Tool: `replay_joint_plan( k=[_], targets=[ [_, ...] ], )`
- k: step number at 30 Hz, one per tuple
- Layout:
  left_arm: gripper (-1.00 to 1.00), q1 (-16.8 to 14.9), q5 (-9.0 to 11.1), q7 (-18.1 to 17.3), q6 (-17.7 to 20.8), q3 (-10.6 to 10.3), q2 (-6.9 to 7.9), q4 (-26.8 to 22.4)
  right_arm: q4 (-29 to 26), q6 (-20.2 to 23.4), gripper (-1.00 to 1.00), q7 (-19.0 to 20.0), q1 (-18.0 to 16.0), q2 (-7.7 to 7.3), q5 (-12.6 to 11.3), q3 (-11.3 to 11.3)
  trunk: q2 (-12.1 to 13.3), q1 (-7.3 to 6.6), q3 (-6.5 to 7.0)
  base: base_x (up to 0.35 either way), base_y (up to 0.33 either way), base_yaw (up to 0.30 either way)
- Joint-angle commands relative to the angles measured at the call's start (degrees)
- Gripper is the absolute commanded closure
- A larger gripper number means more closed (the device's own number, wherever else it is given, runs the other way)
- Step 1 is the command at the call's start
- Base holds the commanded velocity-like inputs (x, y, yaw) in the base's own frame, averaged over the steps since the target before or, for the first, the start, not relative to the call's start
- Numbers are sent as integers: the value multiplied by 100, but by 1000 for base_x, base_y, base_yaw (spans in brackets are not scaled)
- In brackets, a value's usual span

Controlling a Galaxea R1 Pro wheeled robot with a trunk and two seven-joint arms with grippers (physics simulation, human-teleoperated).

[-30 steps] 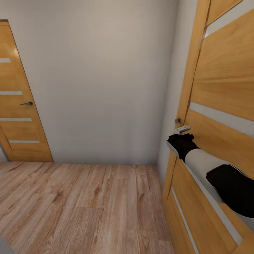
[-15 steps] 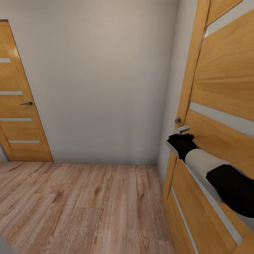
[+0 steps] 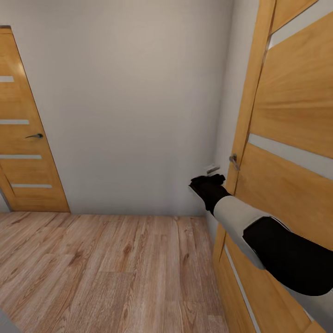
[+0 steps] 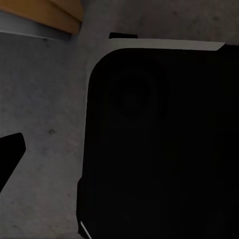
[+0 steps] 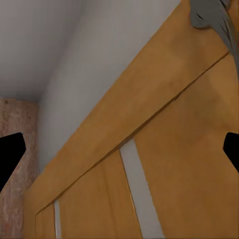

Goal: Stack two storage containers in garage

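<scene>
The two storage containers are out of view. My right gripper point(image 3: 211, 175) reaches forward at handle height, just left of the edge of a wood-panelled door point(image 3: 296, 120) and a little below and left of its grey lever handle point(image 3: 234, 161). In the right wrist view the right gripper point(image 5: 119, 149) is open, black fingertips point(image 5: 10, 154) spread wide, nothing between them, and the handle point(image 5: 211, 15) sits off to one corner. My left gripper point(image 4: 119, 149) hangs open beside my dark body point(image 4: 159, 139) over a grey surface.
The wood-panelled door stands close on my right, angled toward me. A second panelled door point(image 3: 23, 138) with a dark handle is shut at the far left. A plain white wall point(image 3: 134, 106) faces me, with light wood-plank flooring point(image 3: 106, 268) below.
My right arm has swung left, taking the gripper off the door's lever handle to just past the door's edge. The view itself has not shifted.
</scene>
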Motion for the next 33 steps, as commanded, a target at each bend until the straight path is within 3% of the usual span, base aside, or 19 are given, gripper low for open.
replay_joint_plan(
  k=[1,5,8,12,18,21,27,33],
  targets=[
    [-100,0,58,0,-12,-3,0,-2,-7,37,-100,-28,-5,1,-53,45,-3,0,-6,0,0,0],
    [-100,0,58,-3,-14,-1,0,-2,-27,-1,-100,13,-5,1,-111,3,-3,0,-6,0,0,0],
    [-100,0,58,-6,-14,-1,0,-2,-15,-35,-100,177,65,1,-566,-28,-3,0,-6,0,0,0],
    [-100,0,52,-7,-12,-1,0,-2,9,-63,-100,861,176,1,-999,-24,-3,0,-6,0,0,0],
    [-100,0,57,-8,-11,-6,0,-2,18,-217,-100,1432,1111,1,-1051,-21,-3,0,-6,0,0,0],
    [-100,0,58,-15,-11,-10,0,-2,28,-504,-100,2160,1663,1,-1054,-11,-3,0,-6,0,0,0],
    [-100,0,58,-16,-11,-10,0,-2,28,-830,-100,2256,2241,1,-1049,7,-3,0,-6,0,0,0],
    [-100,0,58,-30,-11,-10,0,-2,35,-950,-100,2257,2513,1,-1050,19,-3,0,-6,0,0,0]
  ],
)
